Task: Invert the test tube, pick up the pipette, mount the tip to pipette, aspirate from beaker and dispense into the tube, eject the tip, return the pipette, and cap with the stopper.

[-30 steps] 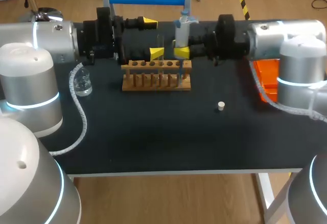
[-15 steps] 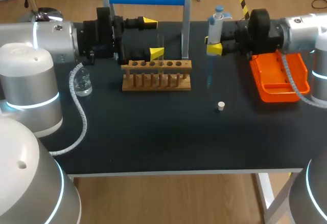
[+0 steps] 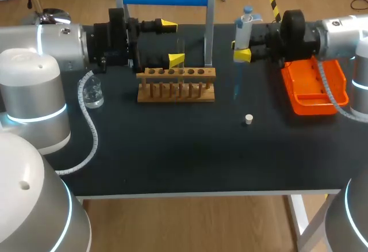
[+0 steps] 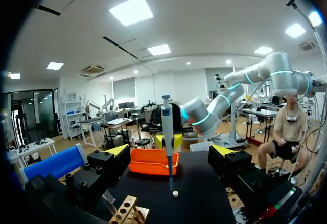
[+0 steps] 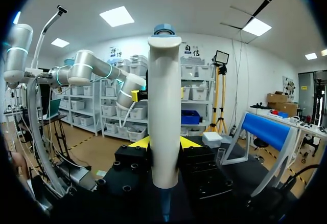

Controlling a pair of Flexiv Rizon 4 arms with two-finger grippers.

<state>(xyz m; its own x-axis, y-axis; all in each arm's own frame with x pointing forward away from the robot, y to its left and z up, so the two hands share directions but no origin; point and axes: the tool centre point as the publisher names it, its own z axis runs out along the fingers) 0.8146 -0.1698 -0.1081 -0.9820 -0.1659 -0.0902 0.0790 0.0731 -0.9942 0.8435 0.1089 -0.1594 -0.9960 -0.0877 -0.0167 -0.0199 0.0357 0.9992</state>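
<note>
Your right claw grips the pipette by its fat white body, upright above the counter in the upper right of the frame; I think it is light, hard and slippery, so hold that body, never the thin tip. Your left claw is wide open by the wooden rack. The glass beaker at the left looks breakable; I cannot tell what it holds.

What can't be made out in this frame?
- Test tube: head view, clear glass lost among the rack pegs; left wrist view, rack cut by the edge.
- Pipette tip's contents: too thin in head view; right wrist view, cut off under the right claw.
- Beaker level: too small in head view.
</note>
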